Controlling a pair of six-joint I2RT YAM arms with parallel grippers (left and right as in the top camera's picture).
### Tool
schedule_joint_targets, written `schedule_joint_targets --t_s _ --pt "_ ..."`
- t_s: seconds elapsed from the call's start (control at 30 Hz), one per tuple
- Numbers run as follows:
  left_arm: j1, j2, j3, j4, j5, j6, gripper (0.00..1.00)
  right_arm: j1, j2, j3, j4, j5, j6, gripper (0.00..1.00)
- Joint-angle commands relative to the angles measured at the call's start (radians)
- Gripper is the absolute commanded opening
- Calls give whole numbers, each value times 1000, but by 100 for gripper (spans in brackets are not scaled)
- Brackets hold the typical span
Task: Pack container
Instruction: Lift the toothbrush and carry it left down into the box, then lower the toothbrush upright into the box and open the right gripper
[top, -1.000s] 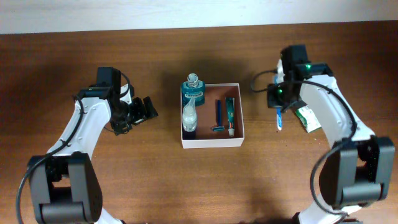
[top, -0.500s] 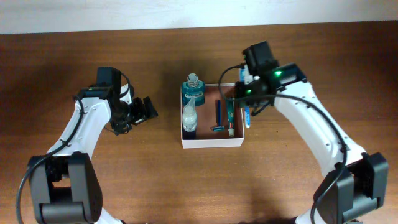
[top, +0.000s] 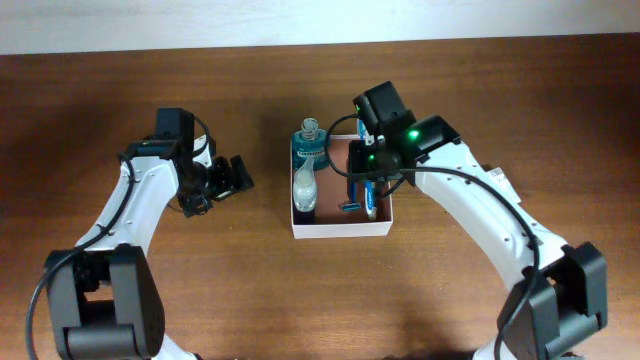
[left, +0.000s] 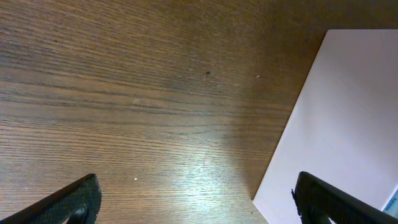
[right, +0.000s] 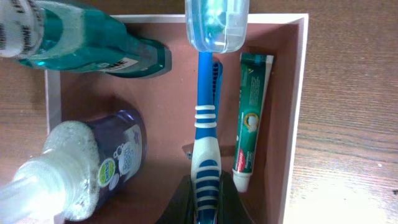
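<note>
The container (top: 340, 229) is a shallow white box with a reddish-brown inside, at the table's middle. In it lie a teal mouthwash bottle (top: 310, 146), a clear bottle (top: 304, 190), a blue razor (top: 351, 186) and a green toothpaste tube (right: 251, 118). My right gripper (top: 368, 172) is shut on a blue-and-white toothbrush (right: 205, 118) with a clear head cap and holds it over the box's right half, above the razor, beside the toothpaste. My left gripper (top: 226, 178) is open and empty, left of the box. The left wrist view shows the box's white wall (left: 348, 124).
A small green-and-white packet (top: 496, 174) peeks out from behind my right arm, right of the box. Bare wooden table lies around the box; its far edge meets a pale wall at the top of the overhead view.
My right gripper has carried the toothbrush leftward from the table's right side to over the box. The left arm has not moved.
</note>
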Motion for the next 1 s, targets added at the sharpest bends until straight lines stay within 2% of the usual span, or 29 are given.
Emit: schedule_joint_targets --t_s 0.0,0.97 --pt "2 9 -6 0 0 2 99 22 43 -16 24 2 21 4" --pt "2 9 -6 0 0 2 99 56 173 -21 69 -3 43 4"
